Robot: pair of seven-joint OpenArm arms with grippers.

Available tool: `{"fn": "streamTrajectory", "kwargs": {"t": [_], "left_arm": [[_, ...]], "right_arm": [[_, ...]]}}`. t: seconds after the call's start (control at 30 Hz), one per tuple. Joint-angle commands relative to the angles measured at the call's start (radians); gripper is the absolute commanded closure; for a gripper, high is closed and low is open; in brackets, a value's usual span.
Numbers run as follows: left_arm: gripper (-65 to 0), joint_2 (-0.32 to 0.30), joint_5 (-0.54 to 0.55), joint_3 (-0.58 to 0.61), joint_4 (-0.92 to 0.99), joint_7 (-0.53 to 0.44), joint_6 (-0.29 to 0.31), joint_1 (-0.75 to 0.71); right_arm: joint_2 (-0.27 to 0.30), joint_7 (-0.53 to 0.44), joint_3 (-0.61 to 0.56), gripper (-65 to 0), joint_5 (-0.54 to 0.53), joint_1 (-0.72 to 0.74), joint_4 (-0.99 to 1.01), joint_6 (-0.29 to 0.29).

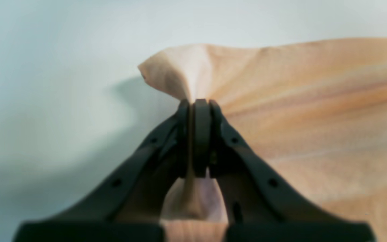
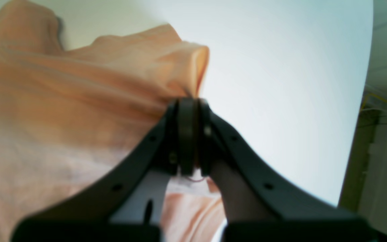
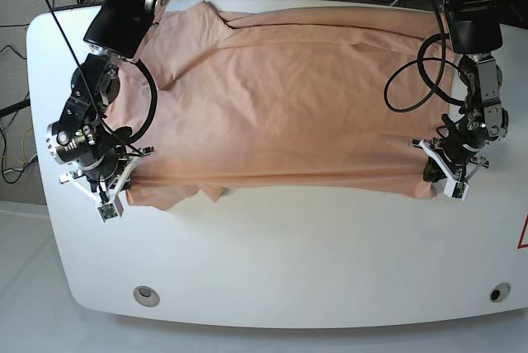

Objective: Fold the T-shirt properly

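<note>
The peach T-shirt (image 3: 289,97) lies spread wide across the white table (image 3: 289,262), with its near edge folded along the table's middle. In the base view my left gripper (image 3: 437,173) sits at the shirt's near right corner. The left wrist view shows this gripper (image 1: 200,102) shut on a pinched peak of the T-shirt (image 1: 314,117). My right gripper (image 3: 124,176) is at the near left corner. Its wrist view shows the same gripper (image 2: 188,101) shut on a bunched edge of the T-shirt (image 2: 62,101).
Two round holes (image 3: 146,294) (image 3: 496,293) sit near the table's front edge. A red mark (image 3: 523,233) shows at the right edge. Cables (image 3: 404,81) loop off both arms, and more wiring lies behind the table. Bare white tabletop (image 2: 281,84) stretches in front of the shirt.
</note>
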State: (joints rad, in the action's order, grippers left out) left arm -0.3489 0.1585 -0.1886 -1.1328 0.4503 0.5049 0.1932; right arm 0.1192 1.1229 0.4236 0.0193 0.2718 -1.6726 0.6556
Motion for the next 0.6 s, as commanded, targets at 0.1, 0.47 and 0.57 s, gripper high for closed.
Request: {"fn": "streamTrajectory", "kwargs": {"t": [0.1, 0.47, 0.57], "left_arm": [[0.0, -0.06, -0.006, -0.012, -0.034, 0.048, -0.022, 0.016], [0.0, -0.085, -0.006, -0.038, -0.168, 0.152, -0.022, -0.065], [0.0, -0.08, -0.006, -0.038, -0.214, 0.169, -0.022, -0.091]], "right_arm": [[0.021, 0.047, 0.005, -1.3, 0.026, -0.032, -0.113, -0.01], [0.017, 0.087, 0.004, -1.3, 0.02, -0.13, -0.212, -0.01], [0.017, 0.093, 0.004, -1.4, 0.018, -0.144, -0.209, -0.009]]}}
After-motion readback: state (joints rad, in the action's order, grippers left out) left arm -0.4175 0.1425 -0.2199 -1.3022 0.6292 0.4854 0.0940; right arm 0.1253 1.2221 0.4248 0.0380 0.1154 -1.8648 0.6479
